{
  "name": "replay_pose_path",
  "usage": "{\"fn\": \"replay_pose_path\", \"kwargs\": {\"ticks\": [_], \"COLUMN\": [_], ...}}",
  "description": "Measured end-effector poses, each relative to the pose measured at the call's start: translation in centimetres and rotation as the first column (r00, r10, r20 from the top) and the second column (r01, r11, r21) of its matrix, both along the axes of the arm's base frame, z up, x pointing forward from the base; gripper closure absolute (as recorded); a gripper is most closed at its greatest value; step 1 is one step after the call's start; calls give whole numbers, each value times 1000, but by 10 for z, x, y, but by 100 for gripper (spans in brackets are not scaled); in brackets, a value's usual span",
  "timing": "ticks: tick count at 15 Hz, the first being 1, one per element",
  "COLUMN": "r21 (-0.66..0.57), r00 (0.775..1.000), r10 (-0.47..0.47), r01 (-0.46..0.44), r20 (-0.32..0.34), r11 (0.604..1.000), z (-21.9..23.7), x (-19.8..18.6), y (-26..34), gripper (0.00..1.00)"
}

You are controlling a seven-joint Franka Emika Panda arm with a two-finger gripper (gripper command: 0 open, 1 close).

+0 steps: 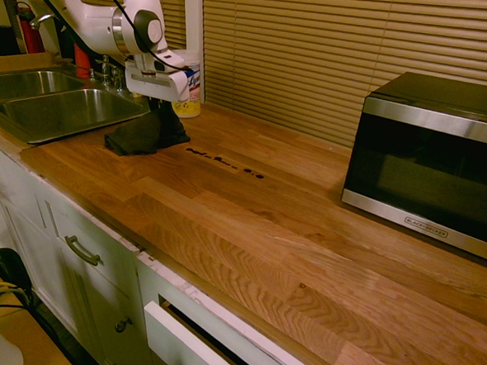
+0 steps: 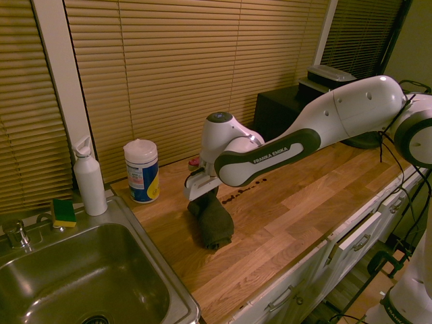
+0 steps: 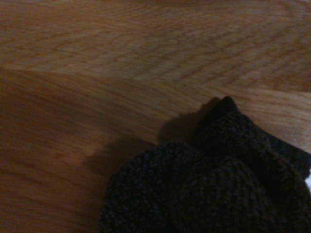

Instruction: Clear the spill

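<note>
On the wooden worktop (image 1: 290, 235), the spill (image 1: 224, 161) runs as a broken dark line at the cloth's three o'clock in the first exterior view, just beside it. A wipes canister (image 2: 142, 170) stands behind, a sink (image 2: 74, 283) at nine o'clock, a microwave (image 1: 435, 161) well apart at three. The arm reaches down over the dark cloth (image 2: 212, 223), the pincer (image 2: 201, 196) clamped on its bunched top. Only the second exterior view shows the white bottle (image 2: 89, 179) and sponge (image 2: 64, 212).
</note>
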State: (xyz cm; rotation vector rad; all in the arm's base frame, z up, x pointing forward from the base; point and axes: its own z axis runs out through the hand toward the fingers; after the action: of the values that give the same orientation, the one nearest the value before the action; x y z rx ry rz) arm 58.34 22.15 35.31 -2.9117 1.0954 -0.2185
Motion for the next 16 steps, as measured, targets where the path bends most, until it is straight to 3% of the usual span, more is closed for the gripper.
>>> {"fn": "replay_pose_path", "kwargs": {"ticks": [8,16], "r21": [-25,-26], "r00": [994,968], "r10": [-109,-249], "r01": [110,250], "r20": [25,41], "r11": [994,968], "z": [-2,-4], "x": [12,9], "y": [-142,-268], "gripper": [100,100]}}
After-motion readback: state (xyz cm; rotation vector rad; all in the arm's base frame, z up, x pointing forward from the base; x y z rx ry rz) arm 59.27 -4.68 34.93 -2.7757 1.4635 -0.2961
